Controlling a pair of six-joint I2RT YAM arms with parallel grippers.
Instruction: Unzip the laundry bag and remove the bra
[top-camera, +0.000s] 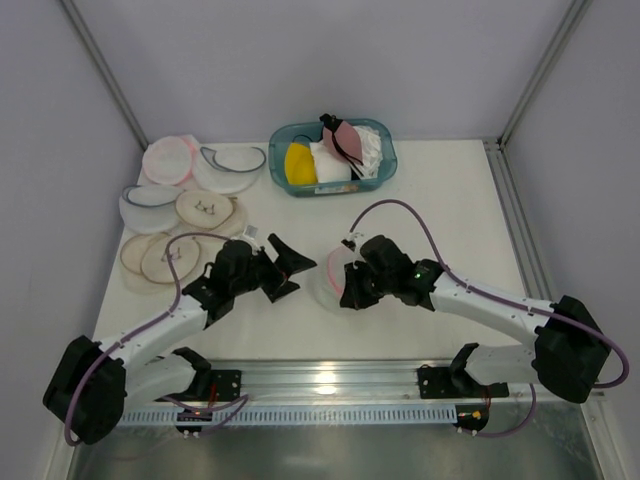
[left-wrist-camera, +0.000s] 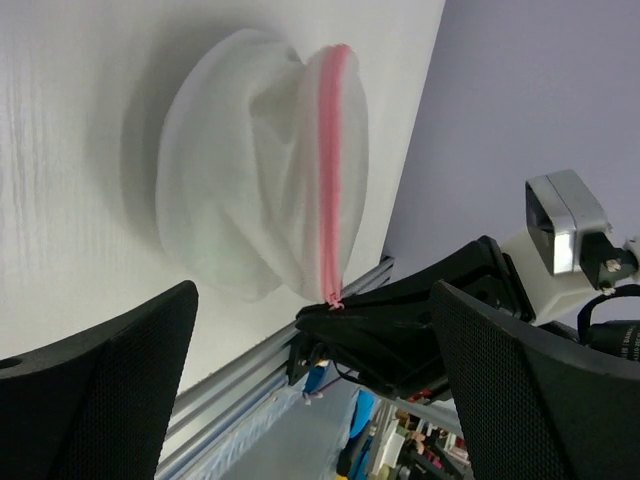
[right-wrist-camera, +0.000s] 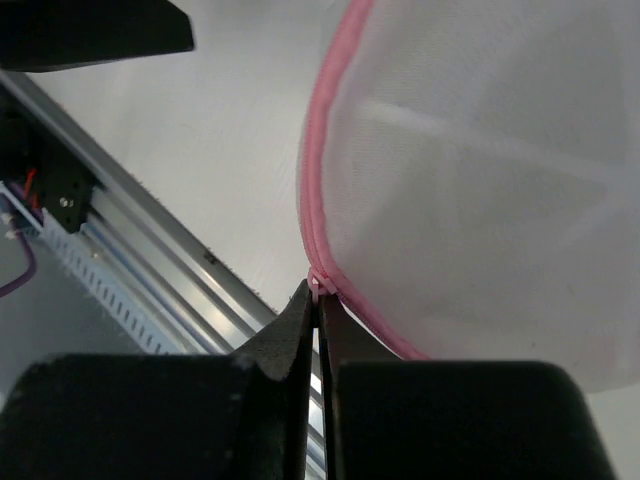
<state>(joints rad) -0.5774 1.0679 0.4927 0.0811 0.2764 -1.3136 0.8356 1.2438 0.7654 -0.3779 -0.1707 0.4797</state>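
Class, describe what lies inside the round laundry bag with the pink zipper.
Through the mesh of the laundry bag, only a faint pale-green patch shows, likely the bra. Its zipper looks closed, so the rest is hidden.

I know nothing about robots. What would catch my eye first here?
Mid-table, a white mesh laundry bag with a pink zipper rim is pinched by the right gripper, jaws shut on its zipper end. The left gripper gapes wide open beside it. At the back, a teal basket holds colourful garments.
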